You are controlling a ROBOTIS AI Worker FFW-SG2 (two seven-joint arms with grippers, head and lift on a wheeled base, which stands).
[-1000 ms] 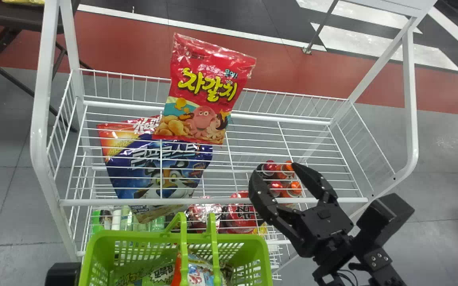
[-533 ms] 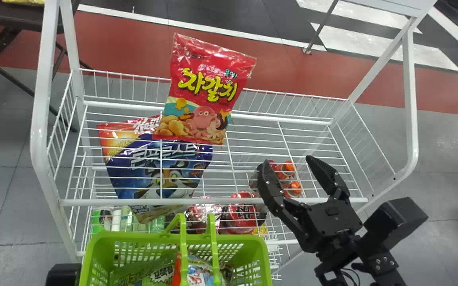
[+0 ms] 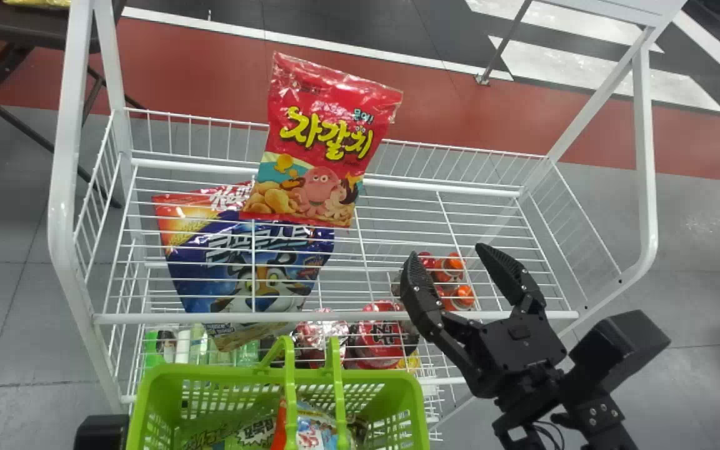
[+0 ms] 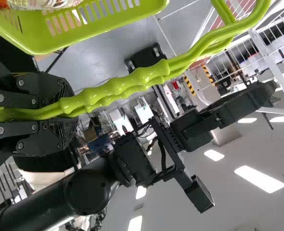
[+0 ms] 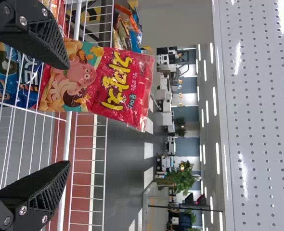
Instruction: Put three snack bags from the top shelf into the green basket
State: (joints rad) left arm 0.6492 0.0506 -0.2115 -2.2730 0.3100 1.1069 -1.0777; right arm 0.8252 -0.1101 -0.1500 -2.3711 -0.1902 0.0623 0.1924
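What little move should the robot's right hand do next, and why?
It should probably ease left and forward toward the red snack bag. The right hand is open with nothing in it, and the bag is at the back of the top shelf, off to its left.

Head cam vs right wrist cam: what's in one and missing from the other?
Head view only: green basket, orange-capped bottles.

Right wrist view only: leafy plant, ceiling lights.

Both: red octopus snack bag, blue cereal bag, white wire top shelf, right pincer.
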